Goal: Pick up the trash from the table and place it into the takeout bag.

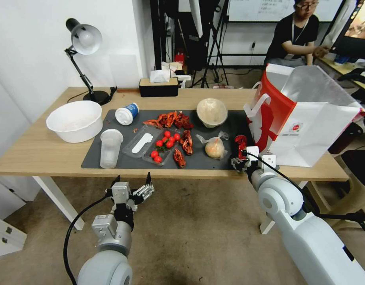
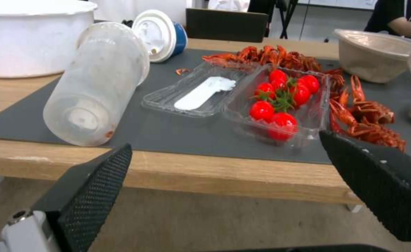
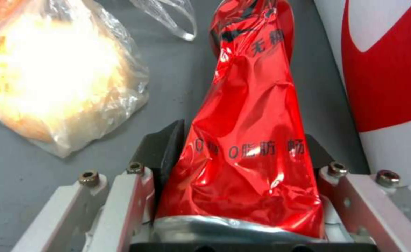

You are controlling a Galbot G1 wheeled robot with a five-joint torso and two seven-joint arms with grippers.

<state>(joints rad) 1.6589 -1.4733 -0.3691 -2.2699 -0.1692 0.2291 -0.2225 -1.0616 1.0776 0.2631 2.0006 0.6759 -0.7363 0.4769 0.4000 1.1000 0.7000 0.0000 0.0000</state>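
The right gripper [image 1: 240, 160] is at the near right of the dark grey mat [image 1: 119, 158], its fingers closed against both sides of the crushed red drink can [image 3: 247, 140]. The can's long axis runs away from the robot, silver end seated deep between the jaws, printed end pointing toward the far table edge. It sits just beside the takeout bag [image 1: 309, 130], whose red and white wall is close along one side; the knotted clear plastic bag [image 1: 215, 147] lies near on the other side, leaving a narrow lane of bare mat.

The takeout bag stands upright at the right end of the table [image 1: 40, 154], mouth open. Whether the can rests on the mat cannot be told.

The left gripper [image 1: 131, 189] hangs below the near table edge, fingers spread wide and holding nothing. Ahead of it the clear plastic cup [image 2: 98, 84] lies on its side, base toward the edge. The white cup with blue label [image 1: 127, 113] lies tipped; the beige round bowl [image 1: 212, 112] sits farther back.
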